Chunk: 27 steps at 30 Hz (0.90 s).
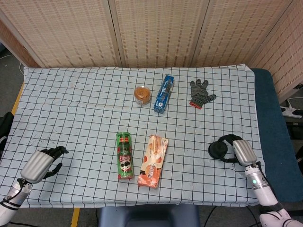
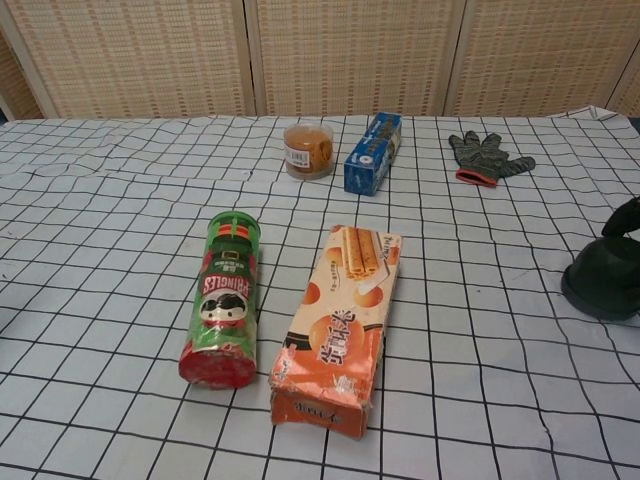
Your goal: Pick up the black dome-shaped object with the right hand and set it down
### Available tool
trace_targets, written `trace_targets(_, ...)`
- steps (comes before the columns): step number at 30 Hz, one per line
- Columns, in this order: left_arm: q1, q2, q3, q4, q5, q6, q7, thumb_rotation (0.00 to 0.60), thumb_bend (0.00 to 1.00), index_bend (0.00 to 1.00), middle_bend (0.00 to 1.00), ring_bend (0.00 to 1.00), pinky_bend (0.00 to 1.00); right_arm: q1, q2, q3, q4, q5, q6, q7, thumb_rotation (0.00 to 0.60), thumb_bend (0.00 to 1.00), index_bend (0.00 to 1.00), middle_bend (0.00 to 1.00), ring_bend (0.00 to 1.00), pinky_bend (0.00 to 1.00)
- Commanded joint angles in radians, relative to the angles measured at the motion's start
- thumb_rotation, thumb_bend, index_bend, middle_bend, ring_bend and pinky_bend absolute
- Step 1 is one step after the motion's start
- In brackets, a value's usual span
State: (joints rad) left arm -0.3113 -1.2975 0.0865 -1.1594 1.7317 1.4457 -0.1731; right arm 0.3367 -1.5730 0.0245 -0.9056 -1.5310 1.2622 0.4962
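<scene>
We're looking at the black dome-shaped object sitting flat on the checked tablecloth near the table's right edge, well apart from everything else. Our right hand is sitting just beside it, fingers arching over its far side; whether they're touching the dome we cannot tell, and in the chest view only dark fingertips are showing at the frame edge. We're judging the grasp as not closed yet, so lift and set-down are both outstanding. Our left hand is resting at the near left corner, fingers loosely curled, holding nothing. Containers: the small clear jar is holding something brownish, lid on; the green Pringles can is lying on its side, capped; the orange biscuit box and blue box are lying closed, contents unseen. The grey glove is lying flat at the far right.
</scene>
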Motion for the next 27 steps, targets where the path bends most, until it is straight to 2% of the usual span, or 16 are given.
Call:
trace_targets(1,0.0,0.001,0.001,-0.002,0.0,-0.001,-0.002,0.6,0.45,0.31,0.28,0.46,0.63,-0.003,-0.004,0.004,0.004,-0.002,0.012,0.001,0.6,0.11,0.47,0.42,0.31,0.37)
trace_targets(5,0.0,0.0,0.001,0.0,0.002,0.0,0.002,0.6,0.45,0.31,0.28,0.46,0.63,-0.005,-0.007,0.007,0.01,-0.007,0.029,0.002,0.6,0.12,0.54,0.45,0.35,0.4)
trace_targets(10,0.0,0.0,0.0,-0.001,0.0,0.0,0.001,0.6,0.45,0.31,0.28,0.46,0.63,-0.012,0.007,0.013,-0.02,-0.028,0.089,0.015,0.6,0.13,0.54,0.45,0.35,0.4)
trace_targets(15,0.0,0.002,0.0,-0.002,-0.003,-0.002,-0.004,0.6,0.45,0.31,0.28,0.46,0.63,-0.039,0.053,0.026,-0.095,-0.035,0.171,-0.067,0.6,0.13,0.55,0.47,0.35,0.4)
trace_targets(20,0.001,0.001,-0.002,-0.001,-0.003,0.001,-0.003,0.6,0.45,0.31,0.28,0.46,0.63,-0.066,0.104,0.03,-0.131,0.027,0.12,-0.172,0.6,0.13,0.55,0.47,0.35,0.4)
trace_targets(27,-0.001,-0.002,0.001,-0.004,-0.001,-0.008,0.011,0.6,0.45,0.31,0.28,0.46,0.63,-0.08,0.098,0.034,-0.09,0.068,0.07,-0.167,0.6,0.13,0.55,0.47,0.35,0.4)
